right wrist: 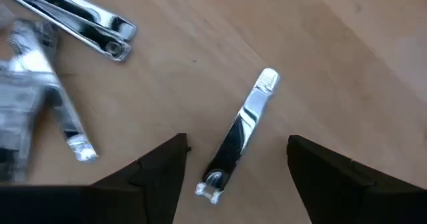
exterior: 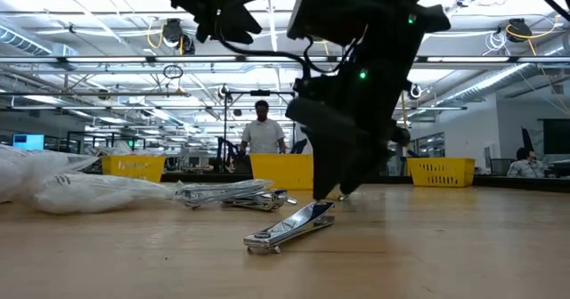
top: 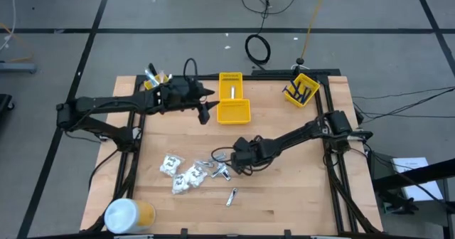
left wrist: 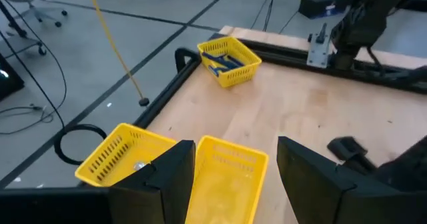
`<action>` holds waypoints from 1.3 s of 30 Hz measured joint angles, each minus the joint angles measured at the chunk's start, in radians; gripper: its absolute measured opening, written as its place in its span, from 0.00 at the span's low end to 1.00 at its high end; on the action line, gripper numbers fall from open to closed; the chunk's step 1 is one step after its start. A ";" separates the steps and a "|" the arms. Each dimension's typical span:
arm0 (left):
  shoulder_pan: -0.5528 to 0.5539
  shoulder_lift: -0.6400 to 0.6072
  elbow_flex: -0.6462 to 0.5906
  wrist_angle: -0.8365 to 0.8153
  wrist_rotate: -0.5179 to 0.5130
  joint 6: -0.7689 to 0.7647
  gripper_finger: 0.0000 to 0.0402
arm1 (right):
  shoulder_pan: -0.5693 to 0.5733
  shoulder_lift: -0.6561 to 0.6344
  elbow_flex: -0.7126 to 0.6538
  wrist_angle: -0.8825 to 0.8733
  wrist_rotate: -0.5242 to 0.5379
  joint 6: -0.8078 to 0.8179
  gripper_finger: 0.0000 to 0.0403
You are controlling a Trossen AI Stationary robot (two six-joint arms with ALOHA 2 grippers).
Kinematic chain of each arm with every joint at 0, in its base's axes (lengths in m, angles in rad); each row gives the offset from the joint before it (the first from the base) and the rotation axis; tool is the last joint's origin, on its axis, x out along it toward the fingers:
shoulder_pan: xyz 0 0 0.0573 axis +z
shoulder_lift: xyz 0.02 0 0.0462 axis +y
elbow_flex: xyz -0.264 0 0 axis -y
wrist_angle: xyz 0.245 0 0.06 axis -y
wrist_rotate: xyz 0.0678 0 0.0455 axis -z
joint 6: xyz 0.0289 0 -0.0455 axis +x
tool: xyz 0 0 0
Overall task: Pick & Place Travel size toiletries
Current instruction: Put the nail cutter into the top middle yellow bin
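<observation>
Over the lone clipper (right wrist: pixel 241 128) near the packets (top: pixel 182 173), the right gripper (top: pixel 240 156) is poised, jaws apart, empty, evidently for pickup. Left gripper (left wrist: pixel 235 177) is held apart over the bins (top: pixel 233 111).

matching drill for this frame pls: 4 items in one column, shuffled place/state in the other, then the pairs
Things:
1. right claw
2. left claw
3. blue-handled items
4. white plastic packets

Places or states:
A. inside the small yellow bin at the table's far right corner
B. open, low over a silvery clipper-like piece lying on the wood
C. lying in a loose cluster on the table, left of the metal pieces
D. open, up above the two yellow bins at the far middle of the table

Pairs: 1-B, 2-D, 3-A, 4-C
</observation>
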 joint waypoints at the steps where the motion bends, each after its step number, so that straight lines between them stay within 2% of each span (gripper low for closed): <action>1: -0.001 0.000 -0.007 -0.002 0.000 0.001 0.52 | 0.000 0.005 0.001 -0.002 -0.001 0.011 0.60; 6: 0.001 0.000 -0.018 -0.001 -0.040 0.010 0.52 | 0.000 0.022 0.003 -0.040 -0.001 0.051 0.48; 17: 0.006 0.000 -0.018 0.003 -0.054 0.036 0.52 | -0.001 0.025 0.001 -0.065 -0.048 0.018 0.05; 23: 0.006 0.000 -0.018 -0.010 -0.054 0.031 0.52 | 0.003 0.023 0.000 -0.038 -0.044 -0.065 0.05; 26: 0.006 0.000 -0.017 -0.019 -0.054 0.028 0.52 | 0.020 0.004 -0.003 0.011 0.003 -0.132 0.05; 27: 0.006 0.000 -0.018 -0.021 -0.054 0.028 0.52 | 0.025 -0.004 -0.004 0.026 0.018 -0.157 0.01; 32: 0.006 0.000 -0.017 -0.028 -0.054 0.026 0.52 | 0.048 -0.074 -0.005 0.077 0.068 -0.233 0.01; 39: 0.006 0.000 -0.017 -0.035 -0.053 0.026 0.52 | 0.081 -0.151 -0.005 0.101 0.077 -0.292 0.01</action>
